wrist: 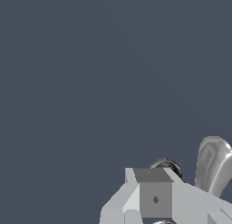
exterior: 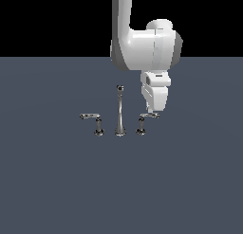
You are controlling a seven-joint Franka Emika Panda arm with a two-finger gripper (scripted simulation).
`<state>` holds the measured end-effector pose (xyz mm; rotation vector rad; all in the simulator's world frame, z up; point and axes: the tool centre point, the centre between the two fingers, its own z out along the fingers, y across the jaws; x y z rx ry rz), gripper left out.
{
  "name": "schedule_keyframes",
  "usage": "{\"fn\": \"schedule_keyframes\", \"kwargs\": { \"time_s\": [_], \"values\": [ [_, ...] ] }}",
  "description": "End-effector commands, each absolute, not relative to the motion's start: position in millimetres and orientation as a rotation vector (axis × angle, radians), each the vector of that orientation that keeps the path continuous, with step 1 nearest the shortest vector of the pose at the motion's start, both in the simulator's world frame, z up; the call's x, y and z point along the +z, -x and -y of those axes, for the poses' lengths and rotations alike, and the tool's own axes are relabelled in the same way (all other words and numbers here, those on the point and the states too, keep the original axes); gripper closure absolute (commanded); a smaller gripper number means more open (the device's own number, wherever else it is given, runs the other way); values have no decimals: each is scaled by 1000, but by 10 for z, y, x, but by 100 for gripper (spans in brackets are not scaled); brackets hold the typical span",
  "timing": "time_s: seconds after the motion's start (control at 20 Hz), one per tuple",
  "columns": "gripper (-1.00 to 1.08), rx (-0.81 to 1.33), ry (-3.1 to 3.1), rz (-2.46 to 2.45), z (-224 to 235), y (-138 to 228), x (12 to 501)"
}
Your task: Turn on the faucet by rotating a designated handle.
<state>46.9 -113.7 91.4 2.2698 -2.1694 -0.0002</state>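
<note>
Exterior view shows me the faucet [exterior: 120, 112] on the grey floor [exterior: 52, 181], spout in the middle. I see the handle [exterior: 142, 122] on the exterior view's right, and my gripper [exterior: 153, 112] hangs at its lever's outer end. Whether the jaws are spread or pressed together, I cannot tell.

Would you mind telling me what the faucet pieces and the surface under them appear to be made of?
The slim tapering faucet spout post and both short lever handles look like polished chrome, given their bright reflections. The flat slate-blue surface is matte and featureless; its material is unclear.
</note>
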Motion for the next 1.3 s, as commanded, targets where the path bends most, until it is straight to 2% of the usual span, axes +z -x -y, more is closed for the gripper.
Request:
{"fn": "schedule_keyframes", "kwargs": {
  "time_s": [0.0,0.45,1.1,1.25],
  "values": [
    [108,1,-2247,2193,1182,-495,870],
    [108,0,-2240,2203,1201,-502,857],
    [108,0,-2240,2203,1389,-80,857],
    [108,12,-2254,2200,1321,-139,861]
  ]
}}
